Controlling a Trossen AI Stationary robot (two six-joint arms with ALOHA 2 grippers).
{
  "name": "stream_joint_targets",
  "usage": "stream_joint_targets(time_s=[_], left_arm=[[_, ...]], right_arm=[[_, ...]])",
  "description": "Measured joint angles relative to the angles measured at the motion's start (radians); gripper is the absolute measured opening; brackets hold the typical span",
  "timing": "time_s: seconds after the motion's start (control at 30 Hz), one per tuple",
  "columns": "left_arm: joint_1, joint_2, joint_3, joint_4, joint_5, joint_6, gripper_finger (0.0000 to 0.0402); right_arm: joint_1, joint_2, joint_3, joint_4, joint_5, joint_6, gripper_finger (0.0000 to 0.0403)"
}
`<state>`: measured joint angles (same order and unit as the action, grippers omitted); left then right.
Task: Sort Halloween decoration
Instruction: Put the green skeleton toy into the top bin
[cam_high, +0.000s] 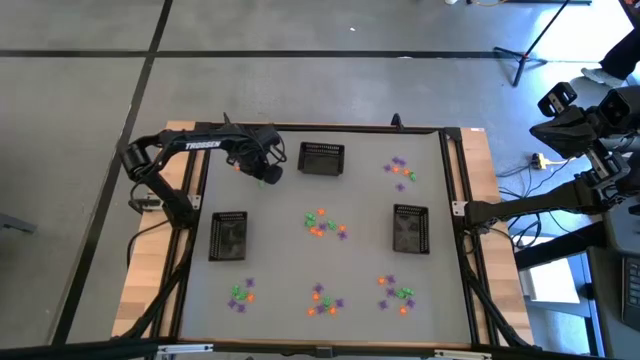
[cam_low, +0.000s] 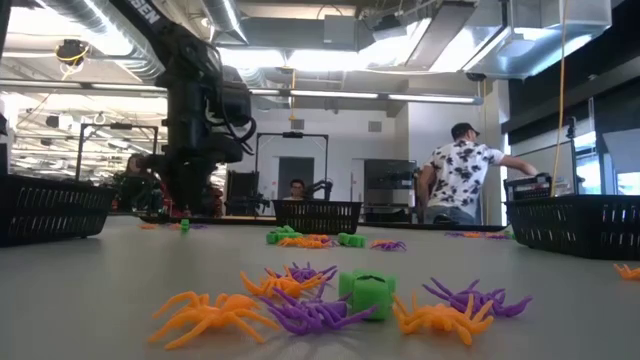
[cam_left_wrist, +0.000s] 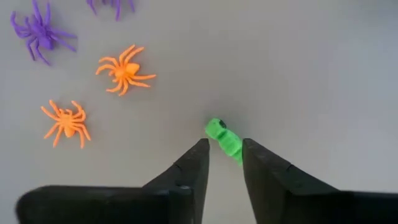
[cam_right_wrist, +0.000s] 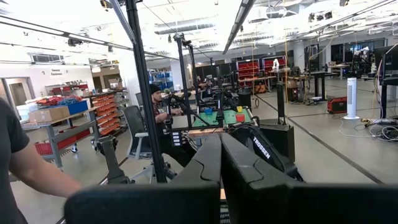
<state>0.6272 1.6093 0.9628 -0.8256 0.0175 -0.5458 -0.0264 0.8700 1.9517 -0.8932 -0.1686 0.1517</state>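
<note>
Halloween decoration: small green plastic trinket (cam_left_wrist: 224, 138) on grey tabletop (cam_high: 360, 262) near far-left black mesh basket (cam_high: 322, 159), below left gripper (cam_left_wrist: 224, 155) fingers, parted, hovering for pickup. Right gripper (cam_right_wrist: 221, 158) closed, parked off-table.

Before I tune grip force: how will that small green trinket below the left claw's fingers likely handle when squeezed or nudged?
The green trinket looks like small moulded plastic, so probably stiff and light. It sits off-centre below one finger of the left claw, so it may twist or skid on the smooth table. Its blocky shape makes rolling unlikely.
</note>
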Motion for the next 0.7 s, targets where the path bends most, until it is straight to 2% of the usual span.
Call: stream_joint_targets(time_s=[0.17, 0.3, 0.7], left_arm=[[-0.011, 0.002, 0.001, 0.002, 0.0, -0.048, 0.0127], [-0.028, 0.002, 0.001, 0.01, -0.046, -0.049, 0.0144], [-0.029, 0.002, 0.001, 0.03, -0.032, -0.134, 0.0166]], right_arm=[[0.0, 0.0, 0.0, 0.0, 0.0, 0.0, 0.0001], [0.0, 0.0, 0.0, 0.0, 0.0, 0.0, 0.0001], [0.0, 0.0, 0.0, 0.0, 0.0, 0.0, 0.0001]])
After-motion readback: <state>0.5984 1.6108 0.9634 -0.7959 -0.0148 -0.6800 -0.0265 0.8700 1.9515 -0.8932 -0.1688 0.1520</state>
